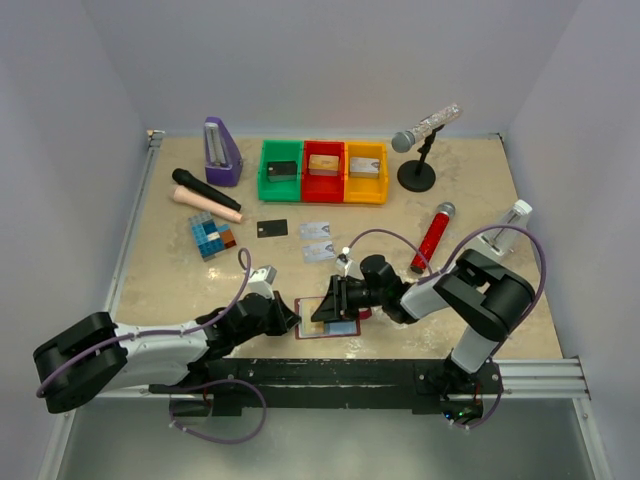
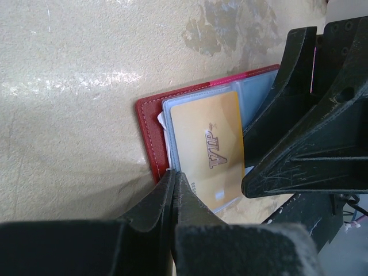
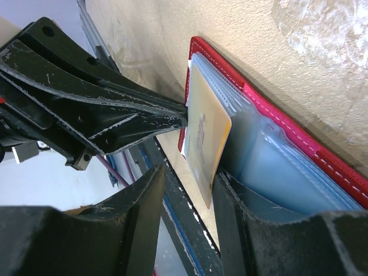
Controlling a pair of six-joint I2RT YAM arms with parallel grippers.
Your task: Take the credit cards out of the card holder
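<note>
The dark-red card holder (image 1: 340,328) lies open near the table's front edge, its pale clear pockets (image 3: 270,161) facing up. A gold-orange credit card (image 2: 210,146) sticks partway out of a pocket. In the right wrist view this card (image 3: 204,138) stands between the fingers of my open right gripper (image 3: 190,178), leaning on one finger with a gap to the other. My left gripper (image 2: 174,172) is shut, and its tips press on the holder's red edge (image 2: 149,138). One black card (image 1: 272,228) and two silvery cards (image 1: 315,230) (image 1: 318,250) lie flat farther back.
Green (image 1: 282,170), red (image 1: 322,170) and yellow (image 1: 365,172) bins hold cards at the back. Around them are a purple metronome (image 1: 222,152), a black microphone (image 1: 205,190), a microphone on a stand (image 1: 420,150), a red microphone (image 1: 432,238), a white bottle (image 1: 505,230) and blue blocks (image 1: 210,237).
</note>
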